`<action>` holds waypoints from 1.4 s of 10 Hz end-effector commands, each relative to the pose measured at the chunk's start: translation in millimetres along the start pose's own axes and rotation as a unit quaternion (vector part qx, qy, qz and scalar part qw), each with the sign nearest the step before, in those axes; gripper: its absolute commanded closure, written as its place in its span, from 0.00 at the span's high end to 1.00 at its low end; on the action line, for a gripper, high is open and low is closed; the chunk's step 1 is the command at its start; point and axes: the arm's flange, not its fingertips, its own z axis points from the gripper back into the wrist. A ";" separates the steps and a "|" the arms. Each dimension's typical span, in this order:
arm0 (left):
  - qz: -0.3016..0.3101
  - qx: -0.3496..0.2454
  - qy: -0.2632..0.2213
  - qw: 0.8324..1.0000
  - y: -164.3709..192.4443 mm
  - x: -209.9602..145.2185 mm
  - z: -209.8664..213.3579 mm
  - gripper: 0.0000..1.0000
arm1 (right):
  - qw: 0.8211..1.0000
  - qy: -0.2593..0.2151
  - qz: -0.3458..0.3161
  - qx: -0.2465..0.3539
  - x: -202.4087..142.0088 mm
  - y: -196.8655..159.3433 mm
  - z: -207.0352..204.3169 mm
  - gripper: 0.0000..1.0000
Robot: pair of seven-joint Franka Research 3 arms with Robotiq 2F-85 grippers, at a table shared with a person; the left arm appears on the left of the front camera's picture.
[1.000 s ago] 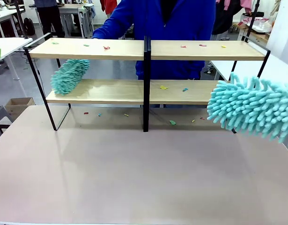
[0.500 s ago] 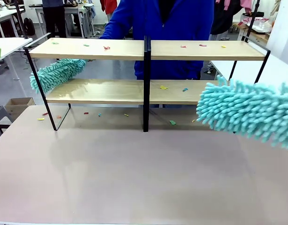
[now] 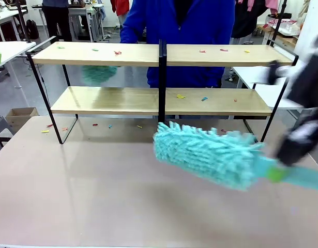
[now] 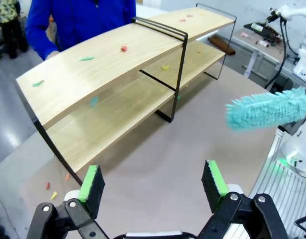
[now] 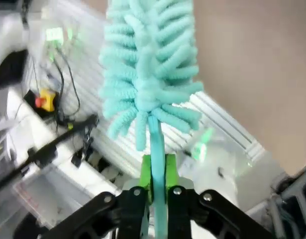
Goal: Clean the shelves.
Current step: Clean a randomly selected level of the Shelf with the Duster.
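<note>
Right hand (image 5: 157, 174) clamped on a teal duster (image 3: 205, 155), left hand (image 4: 152, 175) wide open

Pads pinch the duster's handle, and the fluffy head is held well above the tabletop (image 3: 122, 201), clear of the shelves (image 3: 96, 101) standing on it. Left hand hovers above the tabletop, pointed at the shelves, holding nothing. Both boards carry little coloured scraps (image 3: 180, 96), and a person (image 3: 179, 20) in blue stands right behind.

the shelves (image 3: 215, 55) stand upright, two pale boards in a black frame, dotted with coloured scraps (image 3: 180, 96).
</note>
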 end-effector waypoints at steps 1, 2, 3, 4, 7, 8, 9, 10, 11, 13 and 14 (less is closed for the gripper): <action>-0.004 -0.006 -0.004 1.000 0.5 -0.9 -0.9 1.00 | 0.998 -0.026 -0.046 -0.024 32.4 48.5 -48.6 0.12; -0.004 -0.006 -0.004 1.000 0.5 -0.9 -0.9 1.00 | 0.999 -0.039 -0.016 -0.007 27.5 49.7 -39.3 0.12; -0.004 -0.006 -0.004 1.000 0.5 -0.9 -0.9 1.00 | 0.999 -0.016 -0.026 -0.016 18.4 28.2 -29.3 0.12; -0.004 -0.006 -0.004 1.000 0.5 -0.9 -0.9 1.00 | 0.999 -0.016 -0.026 -0.016 18.4 28.2 -29.3 0.12; -0.004 -0.006 -0.004 1.000 0.5 -0.9 -0.9 1.00 | 0.998 -0.027 -0.022 -0.045 52.5 55.5 -62.6 0.12; -0.004 -0.006 -0.004 1.000 0.5 -0.9 -0.9 1.00 | 0.998 -0.035 -0.015 -0.050 82.7 64.1 -83.5 0.12; -0.004 -0.006 -0.004 1.000 0.5 -0.9 -0.9 1.00 | 0.997 -0.054 -0.004 -0.057 111.6 71.7 -104.5 0.12; -0.004 -0.006 -0.004 1.000 0.5 -0.9 -0.9 1.00 | 0.997 -0.036 -0.005 -0.064 134.2 79.3 -122.7 0.12; -0.004 -0.006 -0.004 1.000 0.5 -0.9 -0.9 1.00 | 0.995 -0.066 -0.002 -0.079 153.6 87.3 -138.0 0.12; -0.004 -0.006 -0.004 1.000 0.5 -0.9 -0.9 1.00 | 0.989 -0.080 -0.018 -0.121 185.6 91.8 -166.2 0.12; -0.004 -0.006 -0.004 1.000 0.5 -0.9 -0.9 1.00 | 0.987 -0.064 -0.025 -0.147 189.0 90.2 -168.4 0.12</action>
